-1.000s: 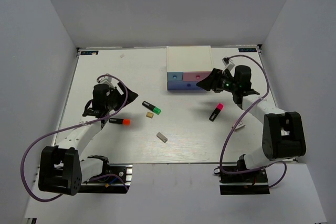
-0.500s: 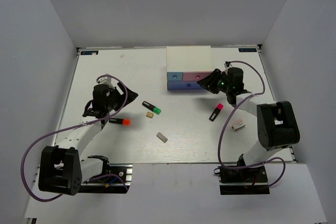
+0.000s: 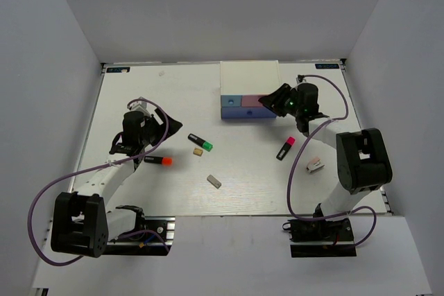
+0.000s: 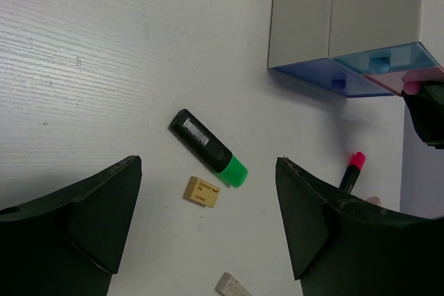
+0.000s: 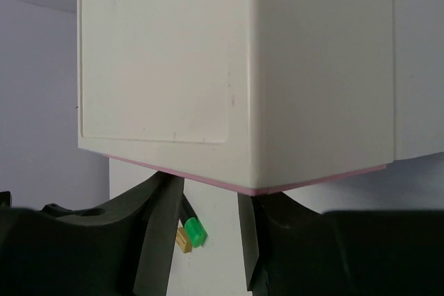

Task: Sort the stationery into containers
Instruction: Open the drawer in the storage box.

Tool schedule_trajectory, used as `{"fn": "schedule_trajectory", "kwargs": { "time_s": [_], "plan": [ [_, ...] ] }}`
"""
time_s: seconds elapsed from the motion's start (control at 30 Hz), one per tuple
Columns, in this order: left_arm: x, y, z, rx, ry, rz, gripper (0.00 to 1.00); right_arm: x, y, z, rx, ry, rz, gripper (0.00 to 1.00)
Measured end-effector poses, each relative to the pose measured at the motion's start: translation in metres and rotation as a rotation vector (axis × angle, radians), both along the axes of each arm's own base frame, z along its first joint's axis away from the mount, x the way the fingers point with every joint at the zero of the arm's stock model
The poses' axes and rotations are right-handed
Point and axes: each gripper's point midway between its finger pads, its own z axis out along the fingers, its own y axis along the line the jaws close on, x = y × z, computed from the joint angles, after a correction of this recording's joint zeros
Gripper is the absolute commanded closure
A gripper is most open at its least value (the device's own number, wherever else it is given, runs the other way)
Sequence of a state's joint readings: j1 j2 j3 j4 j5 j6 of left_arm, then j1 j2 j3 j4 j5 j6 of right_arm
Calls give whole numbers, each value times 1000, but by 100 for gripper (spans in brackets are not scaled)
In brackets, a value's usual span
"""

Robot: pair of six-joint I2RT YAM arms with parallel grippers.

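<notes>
Top external view: a white wood-grain table (image 3: 173, 95) carries a white boxy desktop drawer unit (image 3: 250, 77) at its far middle, with a light blue drawer (image 3: 229, 105) and a pink drawer (image 3: 251, 104) facing the arms. The right gripper (image 3: 272, 104) is at the pink drawer's front. In the right wrist view its black fingers (image 5: 156, 233) stand narrowly apart, with their tips hidden under the unit's pink lower edge, so I cannot tell whether they clamp anything. The left gripper (image 3: 171, 126) hovers over the left half of the table. Its fingers (image 4: 104, 199) are spread wide with nothing between them. A short black highlighter with a green cap (image 3: 200, 142) lies just beyond it, near the table's middle. A black highlighter with an orange-red cap (image 3: 158, 161) lies beside the left arm, and a black highlighter with a pink cap (image 3: 285, 148) lies on the right, near the right arm. A small tan eraser block (image 3: 198, 151) sits just beside the green cap. A grey eraser block (image 3: 214, 181) lies nearer the front edge, apart from the rest. A pinkish-white eraser block (image 3: 316, 165) sits by the right arm. All six loose items are on the table, outside the drawers.
</notes>
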State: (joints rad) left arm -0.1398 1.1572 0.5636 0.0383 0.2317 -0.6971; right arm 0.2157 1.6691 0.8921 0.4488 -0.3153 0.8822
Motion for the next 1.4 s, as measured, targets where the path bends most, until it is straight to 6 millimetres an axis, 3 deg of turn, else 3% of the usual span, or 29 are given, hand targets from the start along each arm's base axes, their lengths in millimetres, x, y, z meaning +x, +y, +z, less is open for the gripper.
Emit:
{"fn": "schedule_trajectory", "kwargs": {
  "time_s": [0.27,0.37,0.47,0.73,1.1,1.4],
  "plan": [
    [0,0,0,-1,-5,1,13,2,3,-8,-14,16,-24,56],
    [0,0,-1,-1,-5,1,13,2,5,-13,-19,26,-27,63],
    [-2,0,-4,-1,2,2,15,4,8,-9,-18,17,-25,78],
    [-7,1,-12,-15,22,13,17,3,7,-10,-23,12,-28,83],
    [-18,0,-20,-67,87,49,18,-46,1,-12,-10,22,12,83],
    [-31,6,-16,-125,157,145,18,-68,2,-13,-6,34,33,83]
  ]
}}
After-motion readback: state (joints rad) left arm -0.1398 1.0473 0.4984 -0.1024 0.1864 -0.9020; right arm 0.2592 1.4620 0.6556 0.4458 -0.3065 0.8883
